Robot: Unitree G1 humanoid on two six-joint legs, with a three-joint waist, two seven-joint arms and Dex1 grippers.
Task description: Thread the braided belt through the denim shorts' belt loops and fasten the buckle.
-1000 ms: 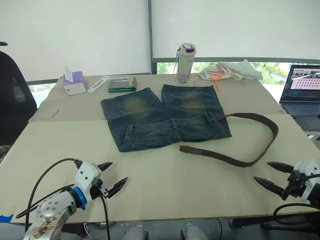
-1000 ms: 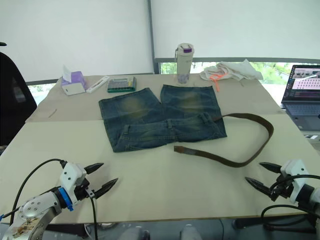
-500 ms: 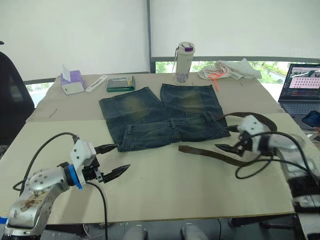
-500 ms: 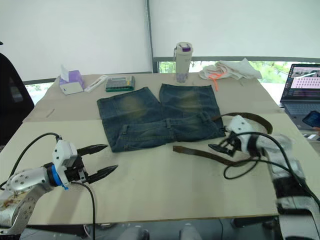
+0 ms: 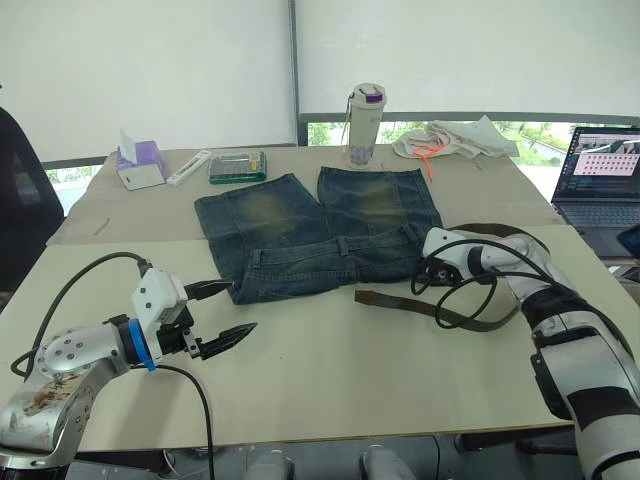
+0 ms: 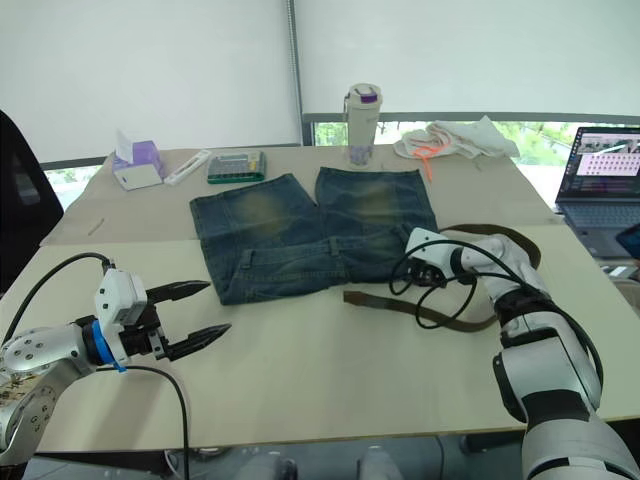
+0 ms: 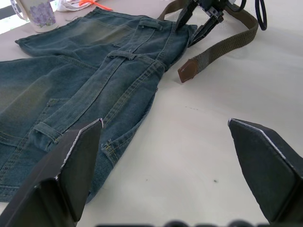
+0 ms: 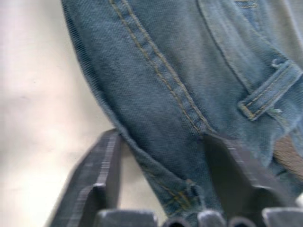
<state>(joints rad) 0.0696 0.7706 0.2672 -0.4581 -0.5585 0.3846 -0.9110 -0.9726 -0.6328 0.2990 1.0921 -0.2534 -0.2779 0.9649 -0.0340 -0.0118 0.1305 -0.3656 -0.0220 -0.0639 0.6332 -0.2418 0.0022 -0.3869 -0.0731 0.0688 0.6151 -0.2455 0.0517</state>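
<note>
At frame centre, denim shorts (image 5: 318, 232) spread flat on the worktop (image 5: 330, 370), waistband toward the lower edge. Right of centre, braided belt (image 5: 468, 315) curving from the shorts' right corner out and back, its brown tip (image 7: 185, 74) lying bare just below the waistband; middle of the curve hidden behind the right arm and cable. Right claw (image 7: 199, 22) closing at the waistband's right corner, straddling the denim edge beside a belt loop (image 8: 267, 92). Lower left, left claw (image 5: 222, 315) wide open, holding nothing, near the shorts' left corner.
</note>
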